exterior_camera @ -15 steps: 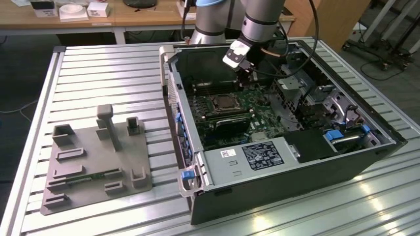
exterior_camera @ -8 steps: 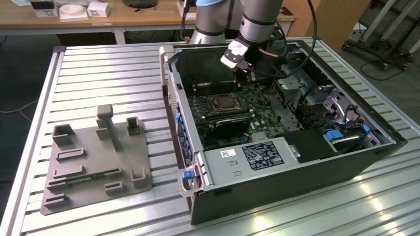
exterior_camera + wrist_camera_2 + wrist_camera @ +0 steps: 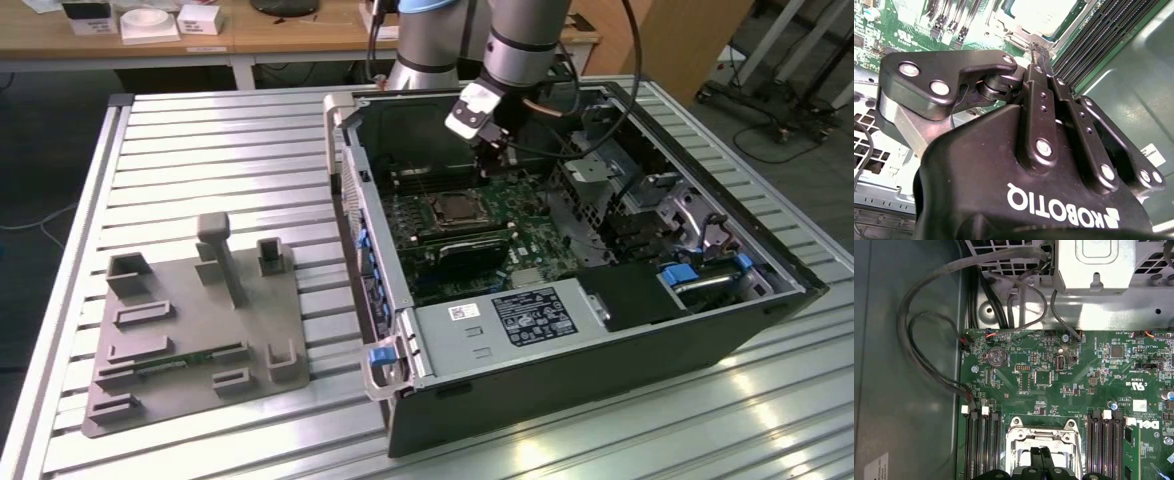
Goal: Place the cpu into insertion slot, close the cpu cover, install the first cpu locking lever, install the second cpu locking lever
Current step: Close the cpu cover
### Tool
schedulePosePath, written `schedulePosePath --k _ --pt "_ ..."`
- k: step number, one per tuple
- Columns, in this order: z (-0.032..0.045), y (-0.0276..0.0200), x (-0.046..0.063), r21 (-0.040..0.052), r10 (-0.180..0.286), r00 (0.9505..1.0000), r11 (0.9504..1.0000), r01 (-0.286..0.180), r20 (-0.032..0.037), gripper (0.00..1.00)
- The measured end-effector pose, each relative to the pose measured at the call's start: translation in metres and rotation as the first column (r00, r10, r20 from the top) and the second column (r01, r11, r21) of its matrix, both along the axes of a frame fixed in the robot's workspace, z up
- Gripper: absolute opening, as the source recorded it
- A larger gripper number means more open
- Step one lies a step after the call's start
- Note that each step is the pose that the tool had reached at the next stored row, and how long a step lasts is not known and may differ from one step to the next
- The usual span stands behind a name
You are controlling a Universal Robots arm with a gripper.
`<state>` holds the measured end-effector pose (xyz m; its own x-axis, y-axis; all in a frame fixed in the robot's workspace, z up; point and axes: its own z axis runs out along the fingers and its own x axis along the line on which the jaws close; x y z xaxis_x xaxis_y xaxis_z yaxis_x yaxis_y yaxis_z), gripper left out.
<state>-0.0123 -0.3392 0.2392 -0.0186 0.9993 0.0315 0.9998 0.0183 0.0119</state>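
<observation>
My gripper (image 3: 1040,455) hovers just above the slot (image 3: 454,208), fingers pinched together with nothing visible between them. The cpu (image 3: 1044,12) lies in the slot, the cover (image 3: 1026,437) apparently down. A lever step, I judge: push slowly, avoiding the memory slots (image 3: 981,445) beside the slot.

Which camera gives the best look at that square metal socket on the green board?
The exterior view: the insertion slot shows whole, ringed by circuit board. Both wrist views cut part of it off, beyond the fingers.
</observation>
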Motion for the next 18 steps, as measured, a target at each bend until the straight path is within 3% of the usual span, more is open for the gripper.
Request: schedulePosePath --k 18 --pt "-0.0014 0.0 -0.0061 -0.0001 0.003 1.0 1.0 -0.003 0.0 0.11"
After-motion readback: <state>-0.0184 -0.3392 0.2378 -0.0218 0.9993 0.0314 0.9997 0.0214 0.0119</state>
